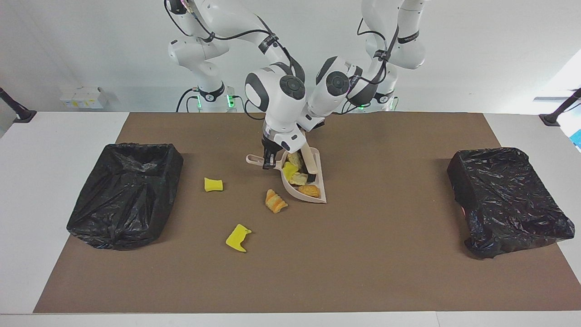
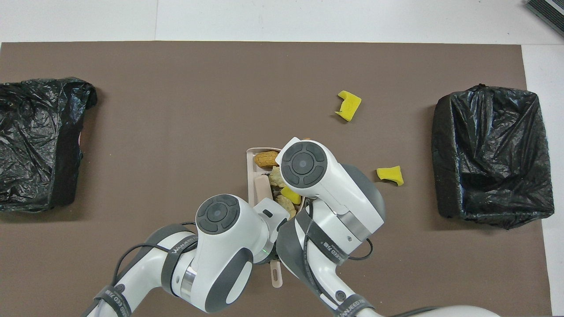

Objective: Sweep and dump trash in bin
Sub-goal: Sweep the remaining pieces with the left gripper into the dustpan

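Here the right gripper (image 1: 268, 160), clamped on the dustpan (image 1: 317, 196) handle mid-mat, braces it so the left gripper (image 1: 305, 131), closed on the brush (image 1: 310, 160), packs trash (image 1: 309, 190) inside, three pieces left toward the right arm's edge.

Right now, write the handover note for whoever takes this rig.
Right gripper: shut on the dustpan handle.
Left gripper: hidden by the arms, shut on the brush, whose head is in the pan.
Done: four pieces in the dustpan, one yellow chunk and three tan lumps.
Left: striped lump beside the pan, two yellow chunks on the mat toward the right arm's bin. Nothing dumped yet.
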`<state>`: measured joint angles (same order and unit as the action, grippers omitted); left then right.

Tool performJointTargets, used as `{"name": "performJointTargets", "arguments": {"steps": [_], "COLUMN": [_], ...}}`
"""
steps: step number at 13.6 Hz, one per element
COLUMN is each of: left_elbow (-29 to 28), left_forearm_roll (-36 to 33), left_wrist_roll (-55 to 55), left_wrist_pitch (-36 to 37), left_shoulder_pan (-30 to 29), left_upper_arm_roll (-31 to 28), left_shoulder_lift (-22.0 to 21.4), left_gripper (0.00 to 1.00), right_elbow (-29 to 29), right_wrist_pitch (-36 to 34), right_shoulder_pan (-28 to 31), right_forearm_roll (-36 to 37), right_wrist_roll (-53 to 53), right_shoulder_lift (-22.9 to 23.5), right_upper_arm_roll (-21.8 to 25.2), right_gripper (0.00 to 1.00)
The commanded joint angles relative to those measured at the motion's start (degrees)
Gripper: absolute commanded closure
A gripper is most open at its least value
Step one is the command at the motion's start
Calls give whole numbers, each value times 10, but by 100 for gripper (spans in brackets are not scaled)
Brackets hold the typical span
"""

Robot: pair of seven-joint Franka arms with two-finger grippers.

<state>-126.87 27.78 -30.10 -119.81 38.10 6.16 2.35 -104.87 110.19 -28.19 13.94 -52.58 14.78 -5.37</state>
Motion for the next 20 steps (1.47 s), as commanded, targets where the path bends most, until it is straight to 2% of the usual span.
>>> {"name": "performJointTargets", "arguments": {"steps": [1,4,6,9,20], "left_elbow": [36,79,81,78,-27], "left_forearm_roll": [-47,-85,-92,-148,-155], "left_wrist_roll": [16,17,14,7,-22], "left_wrist_pitch": [64,119,131,149,143], "left_shoulder_pan": [-15,-44,-56,-56,-86], "left_upper_arm_roll": [-2,-3,-4,-3,-2], "left_shoulder_lift": [-7,-8,-14,-23,-83], "left_gripper": [100,100,100,100,100], "right_elbow": [-16,-16,-16,-16,-9], "right_wrist_pitch": [5,5,6,5,-1], "right_shoulder_pan": [2,2,2,2,10], "right_forearm_roll": [3,3,3,3,1], "right_wrist_roll": [-14,-14,-14,-14,-20], "right_shoulder_lift": [-12,-12,-12,-12,-15], "right_upper_arm_roll": [-3,-3,-3,-3,-3], "right_gripper": [100,100,100,100,100]}}
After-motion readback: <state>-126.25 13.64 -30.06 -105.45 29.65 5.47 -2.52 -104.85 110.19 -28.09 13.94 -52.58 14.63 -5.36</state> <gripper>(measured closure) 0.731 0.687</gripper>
